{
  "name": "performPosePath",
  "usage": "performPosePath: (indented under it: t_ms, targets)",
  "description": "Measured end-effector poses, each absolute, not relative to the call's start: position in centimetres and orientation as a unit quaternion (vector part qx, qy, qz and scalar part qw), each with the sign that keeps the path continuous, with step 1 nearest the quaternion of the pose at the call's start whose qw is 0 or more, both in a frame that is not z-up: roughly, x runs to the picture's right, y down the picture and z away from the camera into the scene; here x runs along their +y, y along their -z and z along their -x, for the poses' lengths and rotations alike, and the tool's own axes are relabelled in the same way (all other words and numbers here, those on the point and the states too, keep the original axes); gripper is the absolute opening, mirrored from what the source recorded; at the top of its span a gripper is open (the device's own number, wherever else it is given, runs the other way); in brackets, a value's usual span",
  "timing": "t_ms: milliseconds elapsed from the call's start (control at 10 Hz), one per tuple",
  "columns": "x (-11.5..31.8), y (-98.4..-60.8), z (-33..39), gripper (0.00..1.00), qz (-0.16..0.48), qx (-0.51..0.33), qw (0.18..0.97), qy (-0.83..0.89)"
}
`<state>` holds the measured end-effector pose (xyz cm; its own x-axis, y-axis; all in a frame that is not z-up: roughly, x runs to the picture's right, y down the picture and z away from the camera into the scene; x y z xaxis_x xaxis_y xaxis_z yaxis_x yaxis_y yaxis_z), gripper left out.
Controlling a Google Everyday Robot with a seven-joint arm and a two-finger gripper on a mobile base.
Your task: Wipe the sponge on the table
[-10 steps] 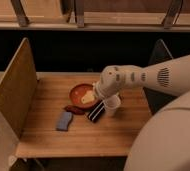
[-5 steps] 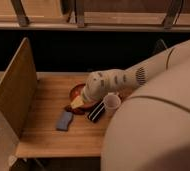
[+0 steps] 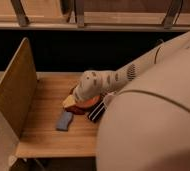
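One blue-grey sponge (image 3: 64,120) lies flat and free on the wooden table (image 3: 45,97), toward its front left. Just beside it, the gripper (image 3: 75,101) hangs over the orange bowl (image 3: 88,104), fingers spread wide, gripping nothing.

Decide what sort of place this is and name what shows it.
Probably an indoor test or office workspace: a plank wooden table with an upright side panel, a sponge and bowl laid out, and the robot's hand over the bowl.
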<state>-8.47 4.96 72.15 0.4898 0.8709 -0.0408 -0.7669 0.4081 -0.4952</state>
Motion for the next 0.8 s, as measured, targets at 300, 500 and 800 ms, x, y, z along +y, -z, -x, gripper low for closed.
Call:
performPosePath:
  t_ms: [300,500,800]
  targets:
    - [5.2,-72.2,8.6,0.80,0.236,-0.110,0.829,-0.495]
    - [6.8,-72.7,11.3,0.80,0.267,-0.105,0.825,-0.487]
    - [9.7,-74.7,13.7,0.80,0.320,-0.079,0.801,-0.499]
